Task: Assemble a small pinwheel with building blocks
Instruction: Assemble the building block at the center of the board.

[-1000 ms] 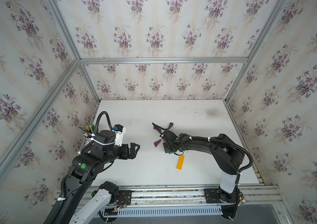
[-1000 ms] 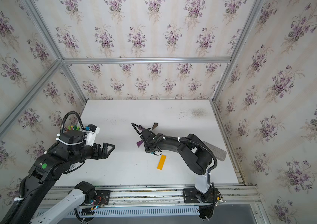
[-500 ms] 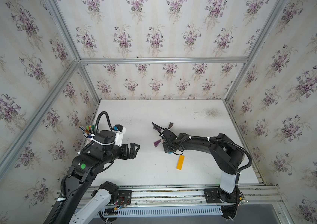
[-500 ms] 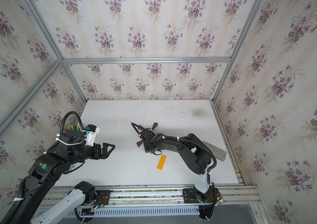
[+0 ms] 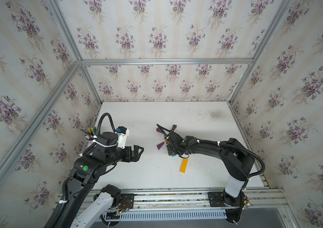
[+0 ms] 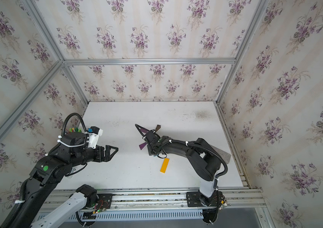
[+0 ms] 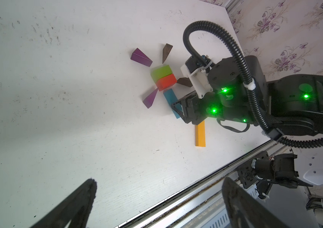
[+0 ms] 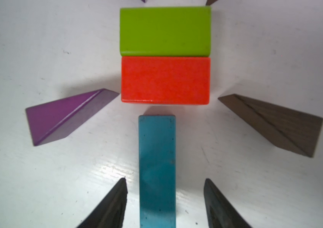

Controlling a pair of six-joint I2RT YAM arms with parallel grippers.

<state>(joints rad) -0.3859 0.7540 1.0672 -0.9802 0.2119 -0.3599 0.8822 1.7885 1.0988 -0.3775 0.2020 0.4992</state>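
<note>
The open right hand (image 8: 165, 179) straddles the blue bar (image 8: 157, 158) without gripping, and the orange bar (image 5: 183, 165) lies just behind it toward the front edge of the table (image 5: 146, 177), pointing roughly the same way.

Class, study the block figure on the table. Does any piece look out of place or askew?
Yes: the orange bar lies apart from the pinwheel, off to one side of the line of the blue bar, so the stick looks unfinished. The other blocks look orderly.
</note>
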